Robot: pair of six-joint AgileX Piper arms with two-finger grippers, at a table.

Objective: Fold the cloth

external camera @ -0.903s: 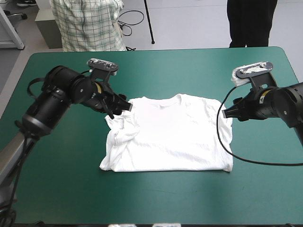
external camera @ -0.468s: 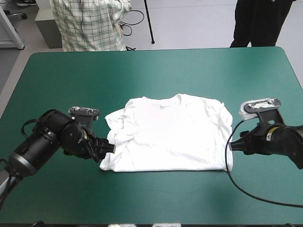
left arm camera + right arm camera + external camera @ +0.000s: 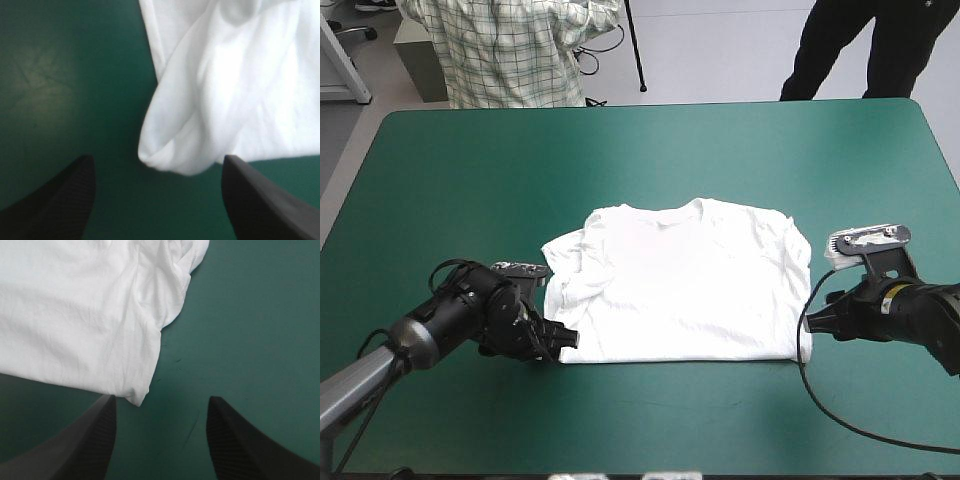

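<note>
T-shirt (image 3: 680, 285) flat, left tool (image 3: 566, 338) parted, right tool (image 3: 813, 318) parted

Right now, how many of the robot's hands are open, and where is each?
2. The left hand is at the T-shirt's near left corner, the right hand at its near right corner. Both are open; neither grips the cloth.

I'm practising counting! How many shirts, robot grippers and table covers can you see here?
White short-sleeved cloth T-shirt, spread flat: 1
Black fin-fingered grippers: 2, the left gripper and the right gripper, both open
Teal-green table cover: 1
Total: 4
</note>
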